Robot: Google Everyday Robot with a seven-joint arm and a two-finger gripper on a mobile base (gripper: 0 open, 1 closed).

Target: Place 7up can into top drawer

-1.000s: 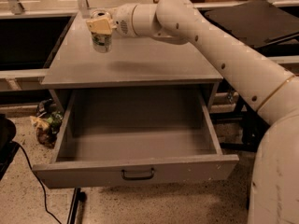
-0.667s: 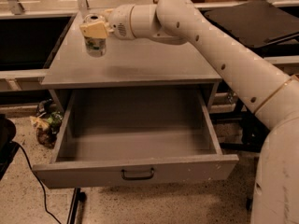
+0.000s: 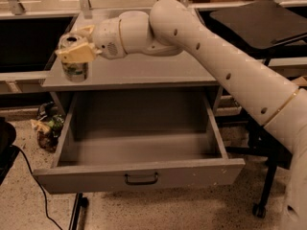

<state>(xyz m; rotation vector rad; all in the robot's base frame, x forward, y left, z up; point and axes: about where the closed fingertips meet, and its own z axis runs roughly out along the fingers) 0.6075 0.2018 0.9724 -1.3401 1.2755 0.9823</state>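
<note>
The 7up can (image 3: 74,67) is upright, whitish-green with a silver top, at the left front of the grey table top (image 3: 144,66). My gripper (image 3: 75,44) is shut on the 7up can near its top, with a tan finger (image 3: 79,53) across its front. My white arm reaches in from the right. The top drawer (image 3: 139,176) is pulled fully open below the table, its inside empty, with a dark bar handle (image 3: 141,178) at the centre of its front.
A black office chair (image 3: 264,23) stands at the right, its wheeled base (image 3: 259,210) by the drawer's right corner. A bag of clutter (image 3: 47,126) lies on the floor at the left. A black cable (image 3: 33,181) runs across the floor.
My gripper has moved left and toward the table's front edge with the 7up can in it. The drawer has stayed open.
</note>
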